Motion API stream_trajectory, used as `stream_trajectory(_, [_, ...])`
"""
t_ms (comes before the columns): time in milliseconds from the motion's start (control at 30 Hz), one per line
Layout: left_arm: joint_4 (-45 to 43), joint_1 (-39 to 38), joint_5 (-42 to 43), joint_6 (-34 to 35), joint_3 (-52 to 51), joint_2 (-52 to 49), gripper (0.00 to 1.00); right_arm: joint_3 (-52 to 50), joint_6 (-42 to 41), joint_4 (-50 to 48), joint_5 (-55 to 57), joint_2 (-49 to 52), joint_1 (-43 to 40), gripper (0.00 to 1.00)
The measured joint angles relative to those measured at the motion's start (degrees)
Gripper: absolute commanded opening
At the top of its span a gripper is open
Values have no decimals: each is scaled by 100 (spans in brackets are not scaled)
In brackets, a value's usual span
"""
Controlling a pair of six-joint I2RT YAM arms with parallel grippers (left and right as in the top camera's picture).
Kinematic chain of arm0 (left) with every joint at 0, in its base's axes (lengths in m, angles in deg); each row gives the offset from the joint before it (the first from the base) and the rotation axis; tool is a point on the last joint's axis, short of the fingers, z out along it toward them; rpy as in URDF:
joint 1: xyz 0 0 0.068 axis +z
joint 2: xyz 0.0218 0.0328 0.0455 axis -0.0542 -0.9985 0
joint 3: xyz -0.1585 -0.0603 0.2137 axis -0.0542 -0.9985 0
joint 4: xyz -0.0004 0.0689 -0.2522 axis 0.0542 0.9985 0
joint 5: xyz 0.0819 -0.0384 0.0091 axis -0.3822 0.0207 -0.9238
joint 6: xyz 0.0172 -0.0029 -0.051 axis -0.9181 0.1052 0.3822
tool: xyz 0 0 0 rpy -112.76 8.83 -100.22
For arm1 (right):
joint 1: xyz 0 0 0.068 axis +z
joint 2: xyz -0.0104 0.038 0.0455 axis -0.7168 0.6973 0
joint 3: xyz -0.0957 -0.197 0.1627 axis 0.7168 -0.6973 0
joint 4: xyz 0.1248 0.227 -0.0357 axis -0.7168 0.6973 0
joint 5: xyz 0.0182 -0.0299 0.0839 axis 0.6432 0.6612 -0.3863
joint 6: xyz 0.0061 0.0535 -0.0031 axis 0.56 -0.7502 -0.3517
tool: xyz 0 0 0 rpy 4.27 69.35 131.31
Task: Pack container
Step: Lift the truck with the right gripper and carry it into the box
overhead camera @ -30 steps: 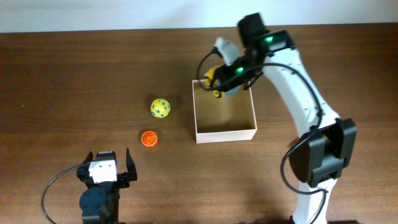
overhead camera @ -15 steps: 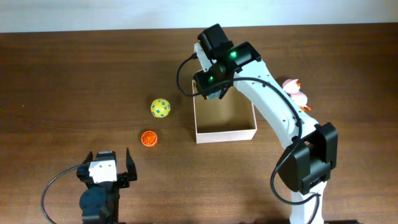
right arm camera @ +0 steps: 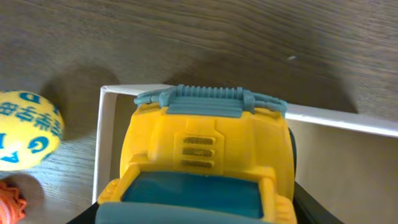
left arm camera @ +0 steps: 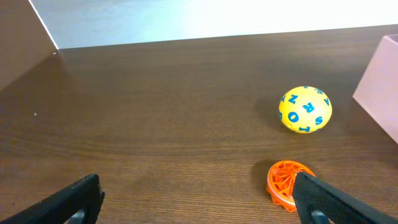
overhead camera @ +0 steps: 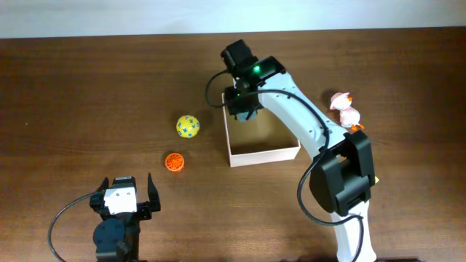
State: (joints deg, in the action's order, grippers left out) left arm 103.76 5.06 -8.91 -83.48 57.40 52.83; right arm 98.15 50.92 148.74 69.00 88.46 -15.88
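Overhead: right gripper (overhead camera: 242,103) sits over the far-left corner of the container (overhead camera: 264,155). Its load is mostly hidden under the wrist in this view, with a teal part showing.

Right wrist: a yellow toy truck (right arm camera: 205,155) with teal trim fills the frame. It is pinched between the jaws, and only a dark sliver of finger shows at the lower right. The truck hangs above the corner, not yet inside. Its teal front bar lies over the far wall, and the left wall shows just beside its flank. The truck's long axis runs roughly front-to-back across the box, nose toward the far wall.

Key relation: the open tan floor lies to the near-right of the pincer. Judgement: the truck needs to come inward toward the box centre, then down, before release. Let go here, it could catch on the rim.

Left gripper (overhead camera: 126,185): jaws spread wide and empty, at the near-left of the table (overhead camera: 73,87), well apart from the container. The right arm is clearly the nearer one.

Loose on the table: a yellow letter ball (overhead camera: 188,126) and an orange lattice ball (overhead camera: 174,161) left of the container, and a pink toy (overhead camera: 344,110) to its right.
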Motion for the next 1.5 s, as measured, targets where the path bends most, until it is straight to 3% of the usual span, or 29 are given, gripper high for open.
stream_trajectory(900, [0, 0, 0, 0, 0, 0, 99, 4, -149, -107, -15, 85, 122, 52])
stream_trajectory(1200, [0, 0, 0, 0, 0, 0, 99, -11, -90, 409, -63, 195, 160, 52])
stream_trajectory(1500, [0, 0, 0, 0, 0, 0, 99, -37, 7, 79, -81, 302, 496, 52])
